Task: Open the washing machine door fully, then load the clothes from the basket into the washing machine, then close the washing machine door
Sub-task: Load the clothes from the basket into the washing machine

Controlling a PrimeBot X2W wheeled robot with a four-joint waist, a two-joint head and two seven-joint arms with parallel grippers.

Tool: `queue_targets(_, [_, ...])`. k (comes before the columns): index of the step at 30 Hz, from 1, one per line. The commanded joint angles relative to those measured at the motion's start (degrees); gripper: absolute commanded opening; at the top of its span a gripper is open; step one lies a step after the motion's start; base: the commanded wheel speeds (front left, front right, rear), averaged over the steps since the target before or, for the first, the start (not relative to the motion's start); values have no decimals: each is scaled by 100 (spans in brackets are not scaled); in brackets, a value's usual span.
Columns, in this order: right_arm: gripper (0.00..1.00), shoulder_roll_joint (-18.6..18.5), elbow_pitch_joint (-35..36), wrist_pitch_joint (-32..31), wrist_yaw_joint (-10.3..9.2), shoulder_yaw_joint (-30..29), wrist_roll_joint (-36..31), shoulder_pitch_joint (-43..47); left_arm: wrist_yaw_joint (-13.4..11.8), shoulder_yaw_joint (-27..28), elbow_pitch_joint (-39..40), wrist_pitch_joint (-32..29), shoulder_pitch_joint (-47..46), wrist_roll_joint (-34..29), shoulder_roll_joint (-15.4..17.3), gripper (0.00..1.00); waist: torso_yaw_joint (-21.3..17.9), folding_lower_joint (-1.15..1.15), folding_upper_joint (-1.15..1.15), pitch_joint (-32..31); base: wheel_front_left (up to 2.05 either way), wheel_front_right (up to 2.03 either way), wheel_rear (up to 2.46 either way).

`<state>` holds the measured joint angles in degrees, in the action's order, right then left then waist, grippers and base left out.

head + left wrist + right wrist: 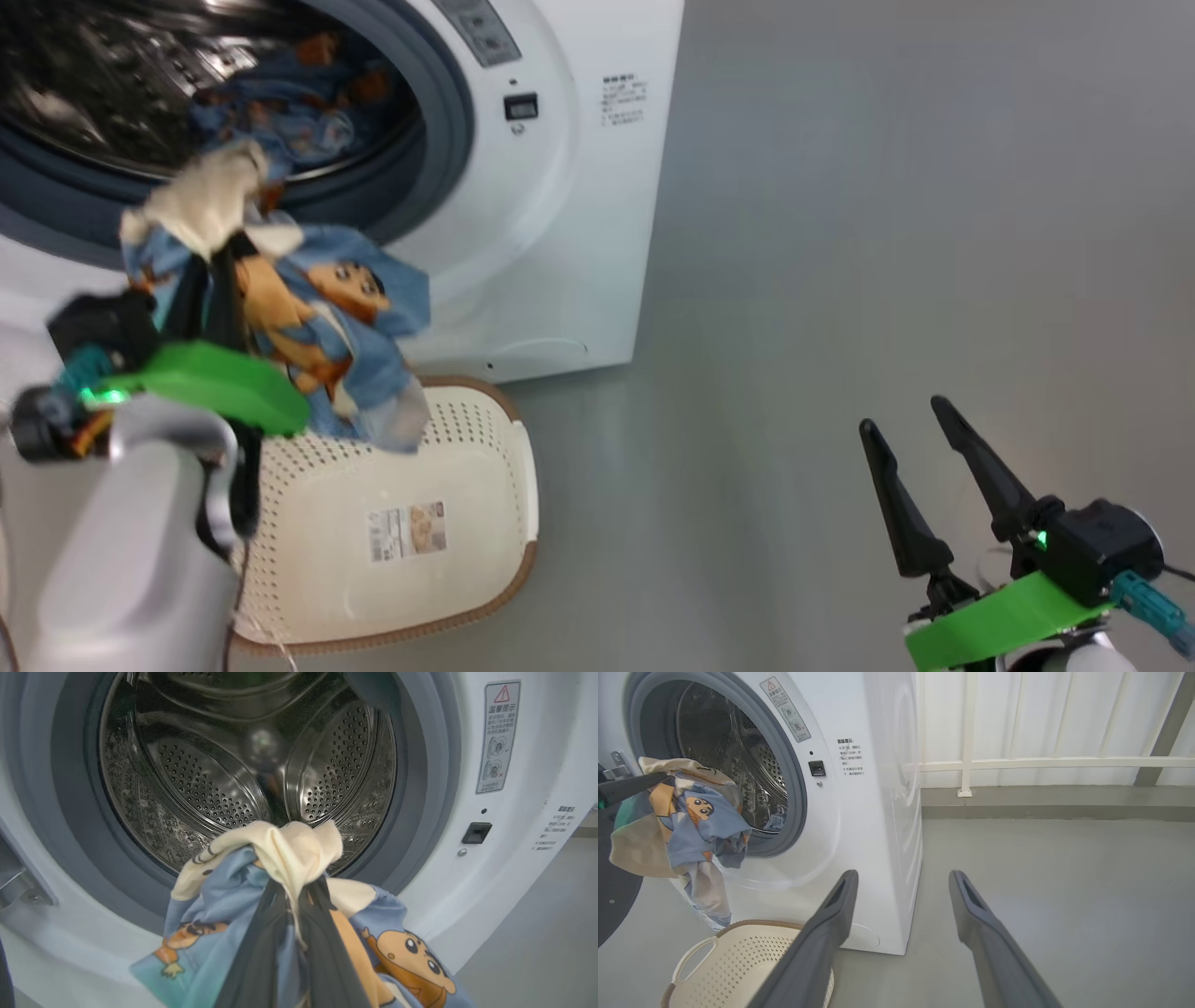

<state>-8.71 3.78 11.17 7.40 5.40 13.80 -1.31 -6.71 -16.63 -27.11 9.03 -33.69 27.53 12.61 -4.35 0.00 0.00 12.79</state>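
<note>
Some clothes (359, 285) in left jaws | washing machine (579, 233) just beyond | basket (476, 583) beneath

The floor (887, 233) is grey and smooth, all one colour, with a soft shine. At the back is a white wall (1064, 714) made of tall strips side by side. A white rail (1055, 762) runs across it. A white post (968, 732) stands up and crosses the rail. Its foot sits on a low grey step (1041, 798) along the bottom of the wall. A grey beam (1164, 728) leans in the top corner. The light is bright and even.
</note>
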Motion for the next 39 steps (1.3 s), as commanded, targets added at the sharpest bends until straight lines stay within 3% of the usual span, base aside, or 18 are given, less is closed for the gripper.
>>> queue_targets(1, [100,-69,84,92,9,179,52,-234,90,252,-81,-96,-501,61,259,0,-297,0,0,501,0,0,0])
queue_targets(13, [100,-58,-278,346,9,527,326,-879,357,465,-1320,-987,-2233,263,857,0,-941,0,0,1386,0,0,0])
queue_targets(27, [100,68,-435,382,9,877,577,-1364,337,588,-1639,-1633,-3461,218,1647,0,-1570,0,0,2016,0,0,0])
queue_targets(32, [100,72,-456,382,9,985,629,-1473,204,688,-1649,-1550,-3826,170,1895,0,-1767,0,0,2186,0,0,0])
queue_targets(39, [100,85,-484,382,9,1039,705,-1551,-157,755,-1508,-793,-4419,-173,2231,0,-1906,0,0,2424,0,0,0])
